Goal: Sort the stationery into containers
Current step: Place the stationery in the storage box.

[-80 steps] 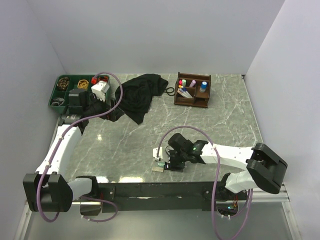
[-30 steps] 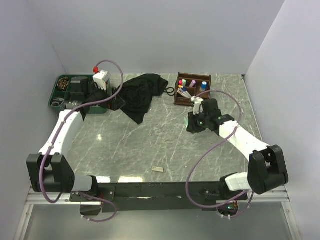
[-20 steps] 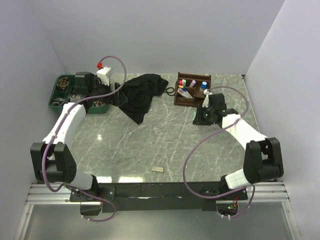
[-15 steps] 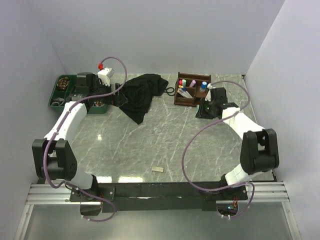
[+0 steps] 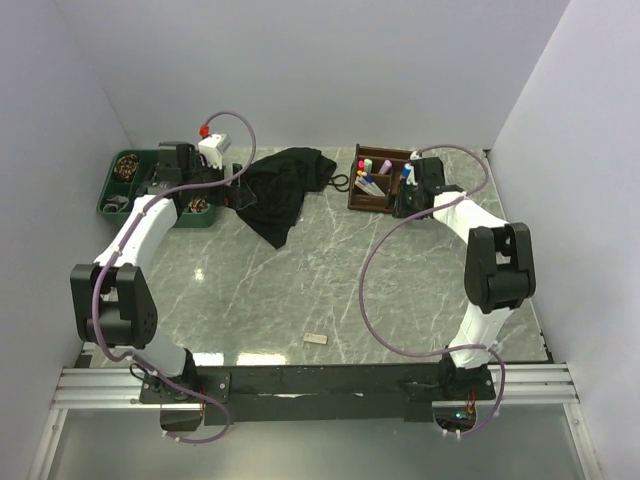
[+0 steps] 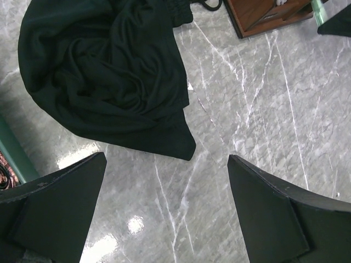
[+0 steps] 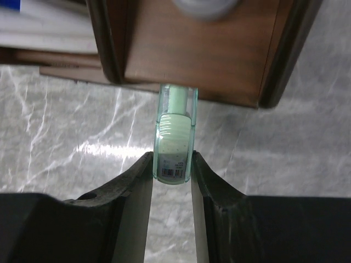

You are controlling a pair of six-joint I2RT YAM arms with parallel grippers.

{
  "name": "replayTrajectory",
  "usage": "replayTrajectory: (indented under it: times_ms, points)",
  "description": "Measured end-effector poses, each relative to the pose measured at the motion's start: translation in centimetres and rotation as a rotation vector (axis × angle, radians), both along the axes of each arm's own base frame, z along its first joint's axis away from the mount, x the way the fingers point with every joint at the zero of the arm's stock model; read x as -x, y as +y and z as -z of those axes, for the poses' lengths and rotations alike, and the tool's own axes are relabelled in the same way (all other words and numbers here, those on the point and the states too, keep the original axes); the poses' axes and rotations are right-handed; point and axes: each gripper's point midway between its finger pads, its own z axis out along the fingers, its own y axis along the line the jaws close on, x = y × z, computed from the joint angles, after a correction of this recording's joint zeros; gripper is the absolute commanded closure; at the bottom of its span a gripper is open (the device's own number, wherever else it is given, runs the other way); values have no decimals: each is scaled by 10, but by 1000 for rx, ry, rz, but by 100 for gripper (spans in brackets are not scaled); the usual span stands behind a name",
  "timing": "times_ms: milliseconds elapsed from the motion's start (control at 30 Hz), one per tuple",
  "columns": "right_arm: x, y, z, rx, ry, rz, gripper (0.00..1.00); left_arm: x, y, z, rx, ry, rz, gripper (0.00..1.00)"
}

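Right hand (image 7: 171, 162) reached organiser (image 7: 203, 55), highlighter (image 7: 175, 129) (green) gripped

Top view high above table (image 5: 300, 270), left wrist looking down farther, right wrist close, all sharing organiser (image 5: 385, 180)

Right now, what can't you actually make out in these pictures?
- Top view: the left arm covers part of the green tray; its contents are too small to name.
- Right wrist view: the wooden organiser is cut off by the top edge, compartments only partly seen.
- All views: the black cloth hides whatever lies under it, if anything.
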Motion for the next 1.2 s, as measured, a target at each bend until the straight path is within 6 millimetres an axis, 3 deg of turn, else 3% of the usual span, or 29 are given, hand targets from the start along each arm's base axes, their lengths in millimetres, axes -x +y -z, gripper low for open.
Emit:
replayTrajectory:
  times_ms: [567,1100,1200]
  points:
    - [-27,-6,22,84,-24,-25,100,-6,-12,9,-21,18,27,0]
    - [-48,6,6,157,-94,-68,100,-4,-20,12,-33,20,45,1]
    - [-51,5,11,179,-88,-63,95,-4,-20,12,-34,20,45,0]
